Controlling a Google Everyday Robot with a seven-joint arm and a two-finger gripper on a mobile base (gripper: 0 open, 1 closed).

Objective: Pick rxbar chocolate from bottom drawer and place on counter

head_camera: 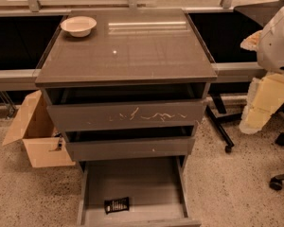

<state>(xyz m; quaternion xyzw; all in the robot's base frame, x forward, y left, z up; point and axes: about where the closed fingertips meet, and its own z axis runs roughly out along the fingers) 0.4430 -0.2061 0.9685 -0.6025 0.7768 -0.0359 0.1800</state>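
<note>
The rxbar chocolate [116, 205], a small black bar with white lines, lies flat near the front left of the open bottom drawer [151, 183]. The drawer's grey floor is otherwise bare. The counter [128, 51] is the glossy grey-brown cabinet top above the three drawers. My white arm [277, 39] stands at the right edge of the view, beside the cabinet. The gripper [255, 118] hangs below it as a cream-coloured part, well to the right of the drawers and far from the bar. It holds nothing that I can see.
A white bowl [78, 25] sits at the counter's back left corner. The upper drawer [128, 115] and middle drawer [130, 148] are slightly open. An open cardboard box [35, 136] stands on the floor to the left. Chair legs with castors [279, 174] are at the right.
</note>
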